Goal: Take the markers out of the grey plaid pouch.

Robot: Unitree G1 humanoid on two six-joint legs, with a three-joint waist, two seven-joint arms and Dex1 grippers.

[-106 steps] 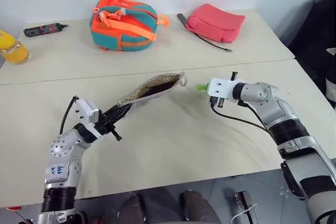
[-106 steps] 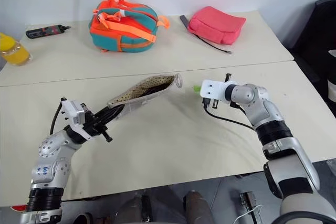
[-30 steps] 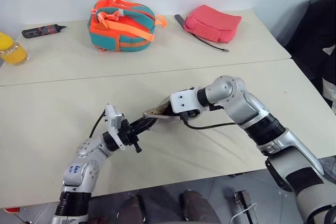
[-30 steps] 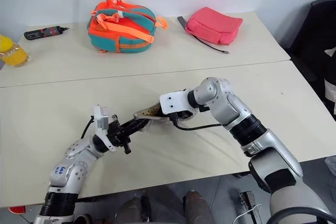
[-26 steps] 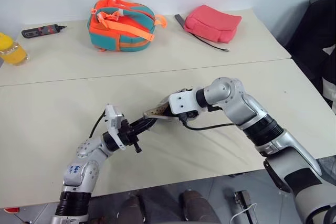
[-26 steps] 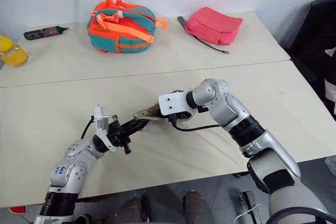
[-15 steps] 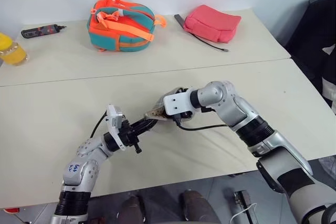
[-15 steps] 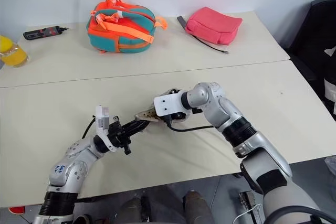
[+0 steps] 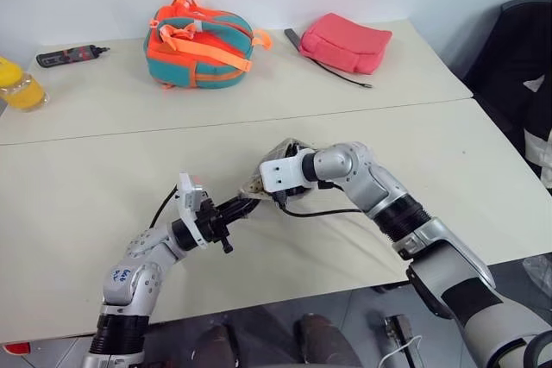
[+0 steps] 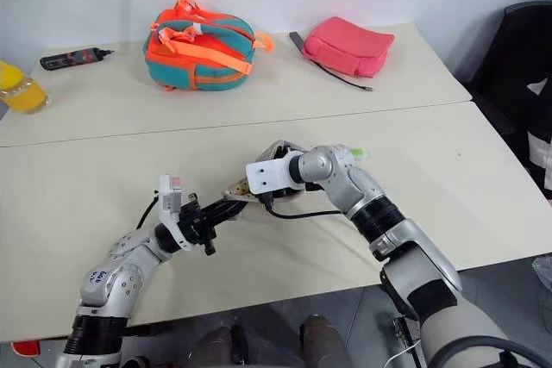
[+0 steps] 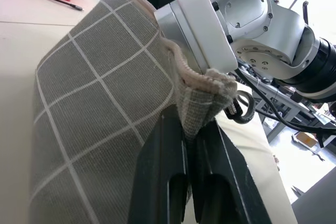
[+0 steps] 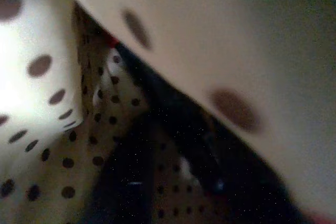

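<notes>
Since the frame three and a half seconds back, our right gripper (image 9: 259, 185) had left its spot out to the right, where a green-tipped marker showed at its fingers, and gone into the mouth of the grey plaid pouch (image 11: 94, 103). A green-tipped marker (image 10: 356, 153) now lay on the near table (image 9: 69, 204), just behind our right arm. Over the last second that arm also slid a little further left.

We held the pouch in mid-air above the middle of the near table. Our left gripper (image 9: 244, 205) was pinched tight on the pouch's edge beside the zipper, both black fingers (image 11: 163, 182) squeezing the fabric, with the metal ring pull (image 11: 242, 109) dangling beside them. Our right gripper's tip was buried in the pouch opening; we could not tell how wide its fingers stood or whether they had anything. From inside we saw the dotted lining (image 12: 47, 103) and dark shapes, too blurred to name as markers.

On the far table (image 9: 103, 92) sat a teal-and-orange backpack (image 9: 200, 38), with a pink pouch (image 9: 347, 42) to its right and a black cord (image 9: 341, 75) running from beside it. At the far left lay a black-and-red tool (image 9: 71, 55) and a yellow object (image 9: 17, 88).
</notes>
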